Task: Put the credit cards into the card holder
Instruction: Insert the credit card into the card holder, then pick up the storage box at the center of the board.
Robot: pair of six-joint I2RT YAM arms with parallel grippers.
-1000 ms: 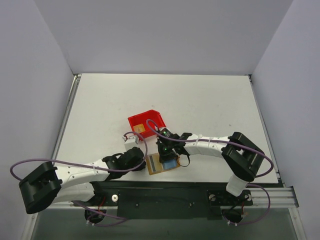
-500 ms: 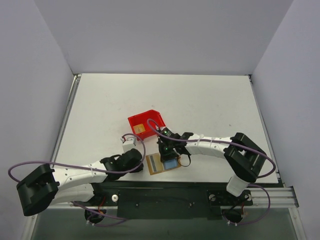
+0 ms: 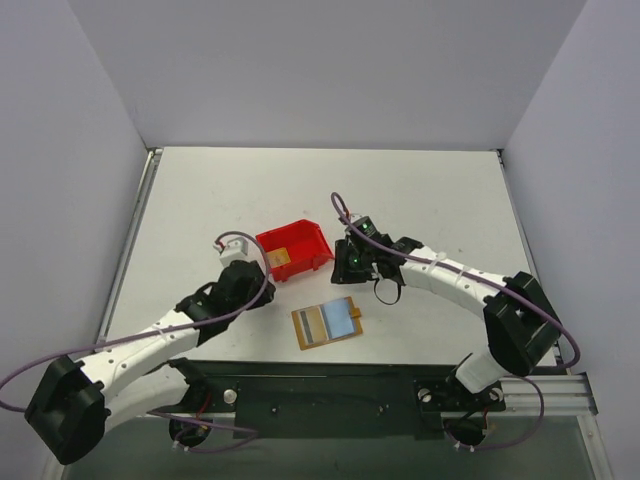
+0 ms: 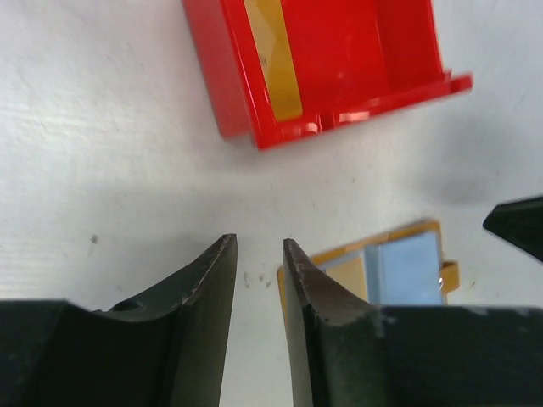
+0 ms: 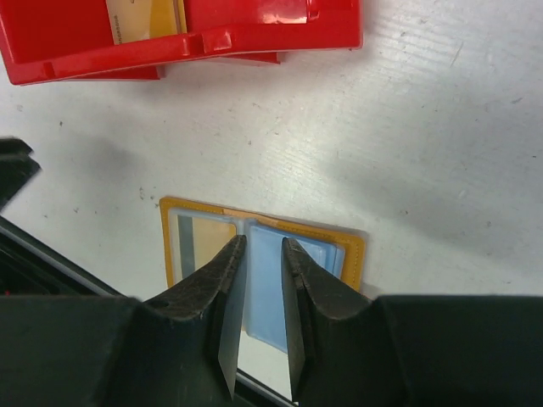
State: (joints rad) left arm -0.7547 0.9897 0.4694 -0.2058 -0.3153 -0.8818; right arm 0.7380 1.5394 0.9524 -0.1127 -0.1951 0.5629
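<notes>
Orange-tan, the card holder [image 3: 327, 322] is laid open and flat on the table [image 3: 430, 200], near the front edge, between the two arms and apart from the red bin [image 3: 296, 243] behind it. From above, a light blue panel and a small tab are seen on its right half, and a tan card [image 3: 312, 326] with a grey stripe is seen in its left half. In the right wrist view this same card [image 5: 206, 242] is shown more clearly, sitting inside the left pocket of the holder [image 5: 348, 254]. In the left wrist view only the blue half, the tab and part of the left half of the holder [image 4: 407, 261] can be seen.

One more of the credit cards [image 3: 281, 257] is kept in the red bin, leaning against its left wall. It is seen as a golden strip in the left wrist view [image 4: 275, 59], and only its lower edge is caught in the right wrist view [image 5: 144, 14].

The left gripper [image 4: 259, 248] is held over bare table between bin and holder, its fingers partly open, and nothing is gripped. The right gripper [image 5: 263, 244] is found just right of the bin from above; its fingers are nearly closed and empty
</notes>
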